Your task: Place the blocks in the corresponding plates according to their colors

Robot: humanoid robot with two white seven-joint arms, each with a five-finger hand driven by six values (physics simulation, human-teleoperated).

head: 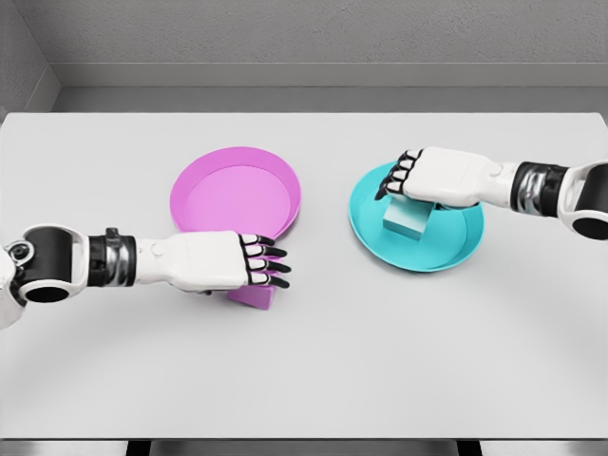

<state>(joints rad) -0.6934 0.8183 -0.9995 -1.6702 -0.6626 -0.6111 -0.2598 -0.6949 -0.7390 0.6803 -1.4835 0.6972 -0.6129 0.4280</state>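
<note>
A pink plate [237, 195] lies left of the table's middle and a cyan plate [446, 249] lies to the right. The pink block [255, 296] sits on the table just in front of the pink plate's near rim, mostly hidden under my left hand [268, 266], whose fingers curl down over it. The cyan block [406, 221] rests inside the cyan plate. My right hand [397, 179] hovers over that plate, its palm above the block and its fingers curled down around it, gripping it.
The grey table [304, 370] ends in a front edge near the bottom of the view. A low grey wall [304, 76] runs behind the table.
</note>
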